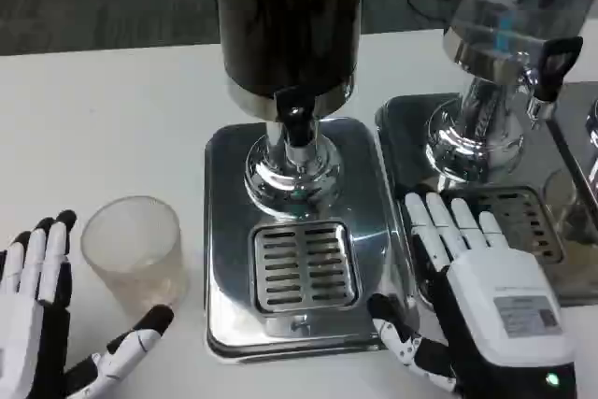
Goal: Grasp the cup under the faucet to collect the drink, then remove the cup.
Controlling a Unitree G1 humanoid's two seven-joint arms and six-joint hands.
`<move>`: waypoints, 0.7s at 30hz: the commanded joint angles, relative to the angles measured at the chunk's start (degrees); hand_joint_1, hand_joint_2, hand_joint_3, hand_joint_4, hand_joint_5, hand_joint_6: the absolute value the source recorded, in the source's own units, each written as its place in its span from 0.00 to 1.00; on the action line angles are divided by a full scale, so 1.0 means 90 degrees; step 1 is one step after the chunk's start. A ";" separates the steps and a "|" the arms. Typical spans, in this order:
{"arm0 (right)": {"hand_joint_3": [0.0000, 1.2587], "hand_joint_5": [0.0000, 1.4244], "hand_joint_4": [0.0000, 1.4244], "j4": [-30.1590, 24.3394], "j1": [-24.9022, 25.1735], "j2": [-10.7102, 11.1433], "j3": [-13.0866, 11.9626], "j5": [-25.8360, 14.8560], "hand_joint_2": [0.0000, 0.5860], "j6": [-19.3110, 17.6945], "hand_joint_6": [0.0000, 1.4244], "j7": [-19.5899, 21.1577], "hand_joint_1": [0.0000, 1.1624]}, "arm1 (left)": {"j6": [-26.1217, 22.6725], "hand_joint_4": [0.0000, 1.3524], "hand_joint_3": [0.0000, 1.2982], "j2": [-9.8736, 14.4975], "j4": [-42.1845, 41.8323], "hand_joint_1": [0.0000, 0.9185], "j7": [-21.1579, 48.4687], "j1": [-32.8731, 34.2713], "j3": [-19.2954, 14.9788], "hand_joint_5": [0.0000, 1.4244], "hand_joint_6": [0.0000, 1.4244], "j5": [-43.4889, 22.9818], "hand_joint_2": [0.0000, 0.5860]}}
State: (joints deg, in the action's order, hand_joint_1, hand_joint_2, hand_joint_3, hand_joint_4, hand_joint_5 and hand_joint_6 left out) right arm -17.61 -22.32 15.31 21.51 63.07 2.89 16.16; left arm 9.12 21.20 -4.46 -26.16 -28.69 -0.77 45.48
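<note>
A clear plastic cup stands upright on the white table, left of the dispenser's steel base. It looks empty. The dark drink dispenser rises above the base, and its black faucet hangs over the slotted drip grate, which has nothing on it. My left hand is at the lower left, fingers spread, with the thumb stretched toward the cup's foot and not gripping it. My right hand hovers flat and open above the right edge of the base, holding nothing.
A second dispenser with a clear tank and its own steel base and grate stands at the right, just beyond my right hand. Bare white table spreads to the left and behind the cup.
</note>
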 commanded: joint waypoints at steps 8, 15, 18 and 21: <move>0.00 0.00 0.00 0.0027 0.0017 -0.0009 -0.0020 -0.0060 0.63 0.0056 0.00 -0.0055 0.46 | 0.0042 0.00 0.00 0.0021 0.0049 0.00 -0.0055 -0.0015 0.0044 0.00 0.00 -0.0022 0.15; 0.00 0.00 0.00 0.0031 0.0072 -0.0132 0.0077 0.0029 0.62 0.0175 0.00 -0.0154 0.46 | 0.0232 0.00 0.00 0.0036 -0.0124 0.00 -0.0218 -0.0099 -0.0322 0.00 0.00 -0.0352 0.16; 0.00 0.00 0.00 -0.0004 -0.0024 -0.0182 0.0110 0.0065 0.62 0.0248 0.01 -0.0112 0.46 | 0.0321 0.00 0.06 0.0107 -0.0080 0.00 -0.0317 -0.0038 -0.0479 0.10 0.16 -0.0347 0.19; 0.00 0.00 0.00 -0.0005 -0.0117 -0.0268 0.0151 0.0087 0.62 0.0332 0.01 -0.0036 0.45 | 0.0414 0.06 0.02 0.0193 -0.0004 0.00 -0.0357 0.0008 -0.0582 0.18 0.24 -0.0321 0.17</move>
State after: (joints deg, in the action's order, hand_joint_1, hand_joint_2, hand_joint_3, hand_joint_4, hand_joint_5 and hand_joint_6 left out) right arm -17.60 -22.69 13.47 22.63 63.50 5.16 14.85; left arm 11.85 21.83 -4.93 -28.50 -28.84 -5.28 42.91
